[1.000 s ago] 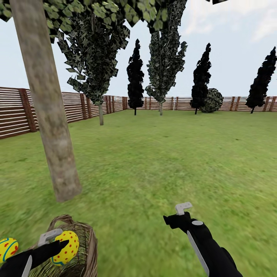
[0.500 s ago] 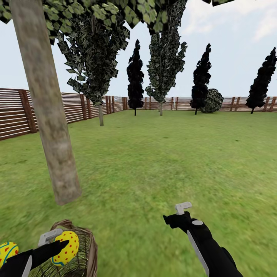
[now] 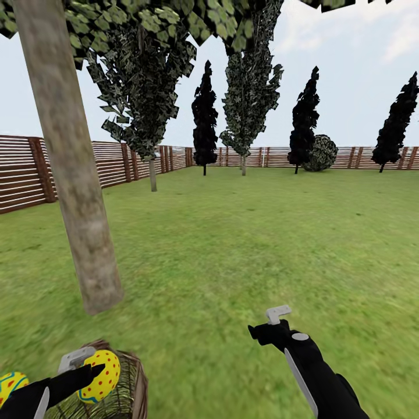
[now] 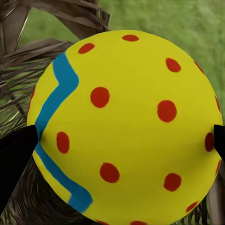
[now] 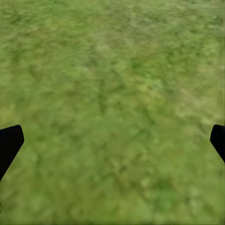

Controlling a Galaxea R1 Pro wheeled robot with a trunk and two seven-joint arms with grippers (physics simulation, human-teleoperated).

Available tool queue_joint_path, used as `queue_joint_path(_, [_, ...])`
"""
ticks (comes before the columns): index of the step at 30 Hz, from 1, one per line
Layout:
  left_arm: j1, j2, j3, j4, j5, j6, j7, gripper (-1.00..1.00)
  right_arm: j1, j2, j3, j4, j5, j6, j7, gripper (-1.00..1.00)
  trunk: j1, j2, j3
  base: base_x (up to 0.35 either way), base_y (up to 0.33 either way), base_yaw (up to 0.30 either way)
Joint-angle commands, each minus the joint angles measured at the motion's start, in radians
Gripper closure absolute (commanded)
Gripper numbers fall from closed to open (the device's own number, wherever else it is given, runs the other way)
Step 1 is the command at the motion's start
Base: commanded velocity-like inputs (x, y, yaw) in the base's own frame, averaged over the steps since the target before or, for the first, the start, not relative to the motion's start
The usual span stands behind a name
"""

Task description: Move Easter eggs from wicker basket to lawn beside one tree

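Left hand grips a dotted egg above the wicker basket

The left hand (image 3: 87, 365) is clamped on a red-dotted Easter egg (image 3: 100, 375), its fingers pressed to both sides, just over the wicker basket (image 3: 125, 390) near the tree (image 3: 75, 192). A second egg (image 3: 10, 385) lies on the lawn (image 3: 244, 244) beside the basket. The right hand (image 5: 112, 140) hangs wide apart over bare grass, holding nothing

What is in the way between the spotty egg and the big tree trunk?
Nothing visible. The left pincer holds the dotted egg over the wicker basket, and just grass of the lawn lies between there and the tree.
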Motion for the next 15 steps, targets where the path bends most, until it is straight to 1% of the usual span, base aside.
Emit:
queue_joint_path(1, [-0.001,-0.001,0.004,-0.001,-0.010,0.004,-0.010,1.00,-0.001,-0.001,0.001,-0.001,0.001,0.005,0.002,-1.00,-0.004,0.007,0.002,0.000,0.000,0.000])
queue_joint_path(11, [-0.001,-0.001,0.004,-0.008,-0.006,0.002,-0.013,1.00,-0.001,0.000,0.003,0.000,0.001,0.005,-0.001,-1.00,-0.042,0.077,0.033,0.000,0.000,0.000])
queue_joint_path(14, [-0.001,-0.002,0.003,-0.007,-0.008,0.000,-0.011,1.00,-0.001,-0.001,0.003,-0.001,0.000,0.005,-0.001,-1.00,-0.042,0.077,0.033,-0.015,-0.009,0.000])
queue_joint_path(15, [-0.001,-0.002,0.004,-0.008,-0.008,0.002,-0.010,1.00,-0.001,-0.001,0.003,-0.001,0.000,0.005,-0.001,-1.00,-0.042,0.077,0.033,-0.158,-0.179,0.000])
